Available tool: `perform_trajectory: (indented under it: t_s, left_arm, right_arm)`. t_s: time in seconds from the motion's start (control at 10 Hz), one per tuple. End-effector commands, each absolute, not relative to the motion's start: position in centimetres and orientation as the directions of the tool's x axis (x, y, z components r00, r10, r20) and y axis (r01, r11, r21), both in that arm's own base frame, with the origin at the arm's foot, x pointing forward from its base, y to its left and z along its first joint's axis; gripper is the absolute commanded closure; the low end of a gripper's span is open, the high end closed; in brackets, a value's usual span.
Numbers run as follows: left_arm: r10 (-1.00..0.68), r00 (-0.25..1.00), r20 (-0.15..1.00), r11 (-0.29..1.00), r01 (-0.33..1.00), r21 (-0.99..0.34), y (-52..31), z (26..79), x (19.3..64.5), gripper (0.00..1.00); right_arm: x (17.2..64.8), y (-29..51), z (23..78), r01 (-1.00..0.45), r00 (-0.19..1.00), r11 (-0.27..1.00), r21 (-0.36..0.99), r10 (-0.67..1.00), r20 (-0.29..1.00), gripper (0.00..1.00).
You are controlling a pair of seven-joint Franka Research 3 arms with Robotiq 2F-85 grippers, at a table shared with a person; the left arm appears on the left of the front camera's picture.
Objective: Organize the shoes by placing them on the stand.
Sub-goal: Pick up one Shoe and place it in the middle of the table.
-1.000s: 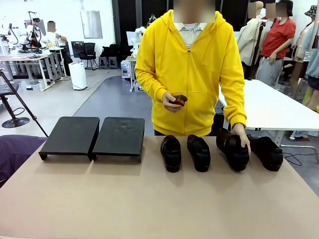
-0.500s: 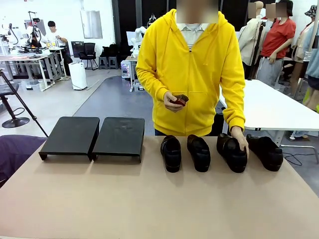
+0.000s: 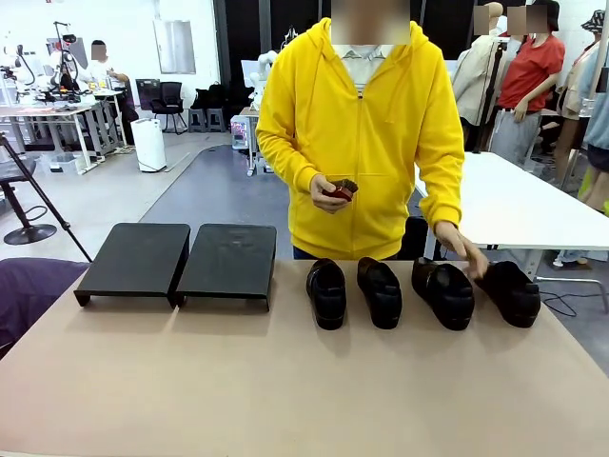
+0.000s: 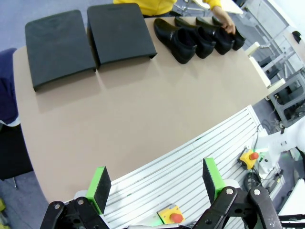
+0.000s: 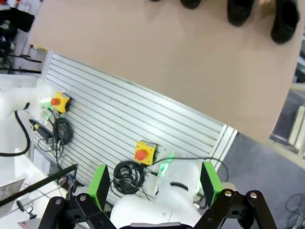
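Shoes (image 3: 380, 291): four glossy black slip-ons in one row on the far right part of the desk (image 3: 285, 390), close side by side, none on a stand yet.
Long axis: each shoe runs far-to-near across the desk, heel toward the robot's side and rounded toe toward the person. A grasp across the width would likely need the fingers set left and right of the shoe.
Stands: left stand (image 3: 136, 259) and right stand (image 3: 228, 259), two low black platforms edge to edge on the far left part of the desk, tops bare.
Shortest trip: the leftmost shoe (image 3: 326, 292) lies just beside the right stand, so it looks like the easiest first pick.
Person's hand (image 3: 463, 252): at the toe end between the third shoe (image 3: 444, 292) and the rightmost shoe (image 3: 509, 290); I cannot tell if it touches either. The other hand (image 3: 324, 193) holds a small dark red thing (image 3: 341, 191) at chest height.
Left tool (image 4: 156, 179): released, jaws wide, nothing between the green pads, high over the robot's base and well apart from the shoes. In its wrist view the stands sit far ahead, with the row to their right.
Right tool (image 5: 155, 181): released and empty, also over the base, with shoe heels at the top edge of its view.
Nearer arm: the row lies on the robot's right half, so the right arm seems nearer the shoes and the left arm nearer the stands.
Risk: a reach toward the right end of the row would meet the person's hand.
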State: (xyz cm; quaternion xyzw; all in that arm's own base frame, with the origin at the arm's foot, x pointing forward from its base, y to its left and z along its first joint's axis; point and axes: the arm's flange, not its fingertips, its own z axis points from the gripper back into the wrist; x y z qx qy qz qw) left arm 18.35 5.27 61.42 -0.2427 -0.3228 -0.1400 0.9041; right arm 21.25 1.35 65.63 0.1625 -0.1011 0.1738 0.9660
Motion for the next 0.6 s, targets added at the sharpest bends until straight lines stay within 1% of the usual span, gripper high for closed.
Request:
perform_trajectory:
  t_s: [0.0, 0.2, 0.3, 0.4, 0.5]
  left_arm:
    - [-0.102, 0.748, 0.656, 0.833, 0.425, -0.355, 5.4, 61.5, 18.2, 0.0]
    - [-0.102, 0.748, 0.656, 0.833, 0.425, -0.355, 5.4, 61.5, 18.2, 0.0]
    - [-0.102, 0.748, 0.656, 0.833, 0.425, -0.355, 5.4, 61.5, 18.2, 0.0]
    - [-0.102, 0.748, 0.656, 0.833, 0.425, -0.355, 5.4, 61.5, 18.2, 0.0]
    - [-0.102, 0.748, 0.656, 0.833, 0.425, -0.355, 5.4, 61.5, 18.2, 0.0]
  right_arm:
    - [25.8, 5.6, 63.5, -0.387, 0.904, 0.889, 0.245, 0.313, 0.291, 0.0]
    - [29.7, 10.6, 60.8, -0.361, 0.9, 0.909, 0.209, 0.281, 0.334, 0.0]
    - [32.5, 13.3, 58.6, -0.342, 0.897, 0.926, 0.162, 0.27, 0.349, 0.0]
    - [34.6, 15.3, 56.7, -0.377, 0.897, 0.906, 0.192, 0.305, 0.321, 0.0]
    - [36.5, 16.9, 54.9, -0.383, 0.89, 0.905, 0.186, 0.308, 0.336, 0.0]
